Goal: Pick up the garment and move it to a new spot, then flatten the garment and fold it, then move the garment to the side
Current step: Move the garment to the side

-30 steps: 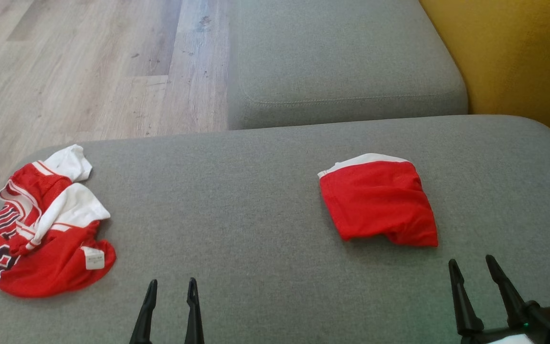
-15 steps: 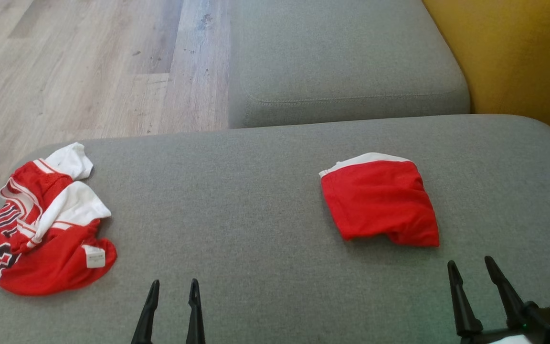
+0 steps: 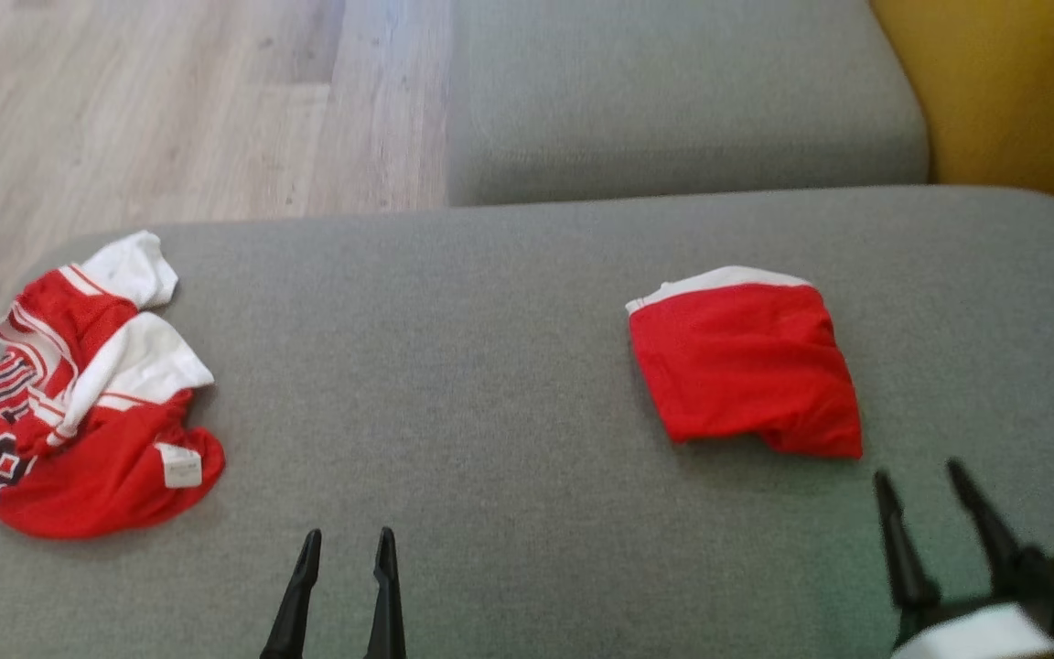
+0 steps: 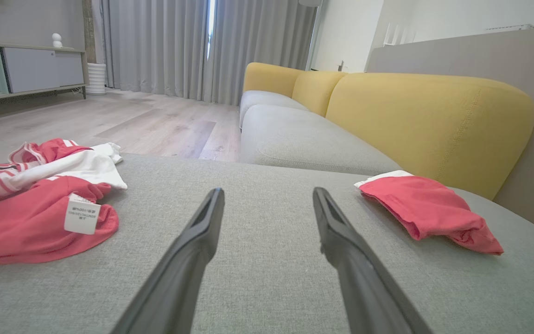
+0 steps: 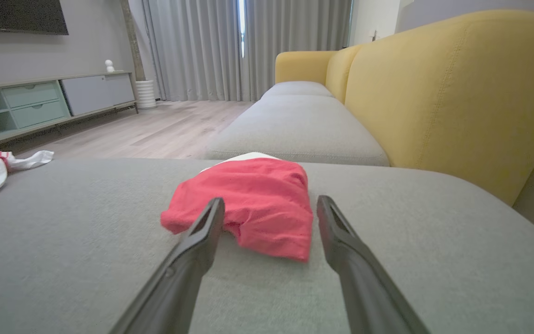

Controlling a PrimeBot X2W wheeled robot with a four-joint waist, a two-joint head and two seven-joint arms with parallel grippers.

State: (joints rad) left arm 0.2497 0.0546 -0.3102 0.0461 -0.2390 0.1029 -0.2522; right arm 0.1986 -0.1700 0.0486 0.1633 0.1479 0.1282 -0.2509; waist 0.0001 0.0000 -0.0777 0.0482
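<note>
Our left gripper point(image 3: 349, 533) and right gripper point(image 3: 919, 471) hover spread open and empty over the grey sofa cushion point(image 3: 509, 366). The crumpled jersey point(image 3: 88, 394) lies at its left edge, and a folded red garment point(image 3: 742, 371) sits just ahead of the right one. To lift the jersey cleanly, we should pinch a raised fold.

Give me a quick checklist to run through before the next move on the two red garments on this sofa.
1. Left claw open and empty: ok.
2. Right claw open and empty: ok.
3. Jersey lying free at the left of the cushion, nothing on it: ok.
4. Jersey flattened: not ok; it is bunched, with its label showing.
5. Folded garment well apart from the jersey, just ahead of the right claw: ok.
6. Bare cushion between the two garments for spreading: ok.
</note>
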